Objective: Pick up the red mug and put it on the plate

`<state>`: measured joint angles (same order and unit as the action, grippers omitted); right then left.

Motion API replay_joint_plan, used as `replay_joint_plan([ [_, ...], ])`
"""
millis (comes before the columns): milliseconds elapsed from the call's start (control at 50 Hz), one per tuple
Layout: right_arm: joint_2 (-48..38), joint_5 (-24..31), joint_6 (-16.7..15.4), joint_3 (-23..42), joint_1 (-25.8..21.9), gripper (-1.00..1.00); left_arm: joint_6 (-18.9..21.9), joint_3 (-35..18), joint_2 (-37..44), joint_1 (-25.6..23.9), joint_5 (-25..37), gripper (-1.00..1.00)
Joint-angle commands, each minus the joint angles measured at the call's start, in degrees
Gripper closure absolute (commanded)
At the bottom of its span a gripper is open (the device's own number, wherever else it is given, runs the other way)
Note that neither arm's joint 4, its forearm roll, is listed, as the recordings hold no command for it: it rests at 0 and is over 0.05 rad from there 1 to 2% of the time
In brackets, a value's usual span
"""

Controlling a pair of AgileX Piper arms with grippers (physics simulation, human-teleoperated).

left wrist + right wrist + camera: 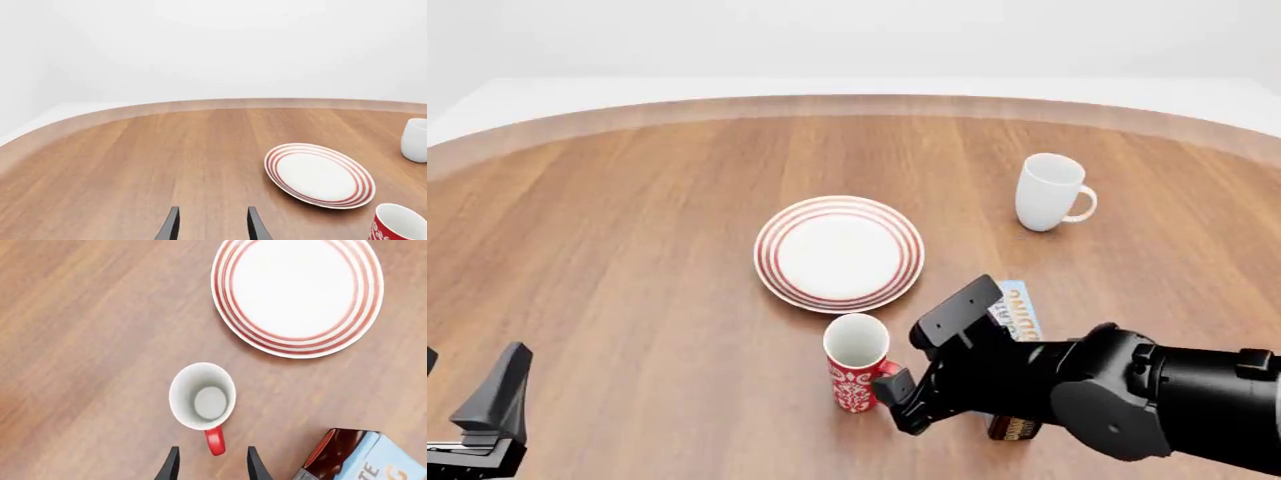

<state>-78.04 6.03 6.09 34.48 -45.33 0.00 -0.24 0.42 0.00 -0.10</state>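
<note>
The right gripper [210,465], fingers spread and gripping nothing, hangs above the red mug's [857,362] handle [215,440]. The mug stands upright on the wooden table [627,250], just in front of the plate [839,252]. A blue-and-brown box [357,456] lies to the mug's right. A white mug [1049,192] stands right of the plate, farther back. The left gripper [210,227] is parted and empty, well left of the mug.

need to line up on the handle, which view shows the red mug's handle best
The right wrist view: the red mug's handle shows whole from above, just ahead of the open right pincer. The front view hides most of it behind that pincer; the left wrist view catches only the mug's rim.
</note>
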Motion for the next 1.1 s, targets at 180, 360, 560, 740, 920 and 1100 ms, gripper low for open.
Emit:
replay_joint_plan([
  [180, -2.74, -2.79, 0.52, -1.16, 0.2, -1.0, 0.0, 0.0, 0.0, 0.0, 0.0, -1.0],
  [360, -4.17, -4.92, 1.59, -2.33, -0.4, -1.0, 0.0, 0.0, 0.0, 0.0, 0.0, -1.0],
  [560, -5.94, -6.9, 2.04, -3.26, -0.58, -1.0, 0.0, 0.0, 0.0, 0.0, 0.0, -1.0],
  [740, -7.31, -7.9, 2.23, -3.18, -0.89, -1.0, 0.0, 0.0, 0.0, 0.0, 0.0, -1.0],
  [920, -8.37, -9.01, 2.63, -3.62, -0.91, -1.0, 0.0, 0.0, 0.0, 0.0, 0.0, -1.0],
  [1100, -8.85, -9.26, 2.8, -3.58, -0.98, -1.0, 0.0, 0.0, 0.0, 0.0, 0.0, -1.0],
])
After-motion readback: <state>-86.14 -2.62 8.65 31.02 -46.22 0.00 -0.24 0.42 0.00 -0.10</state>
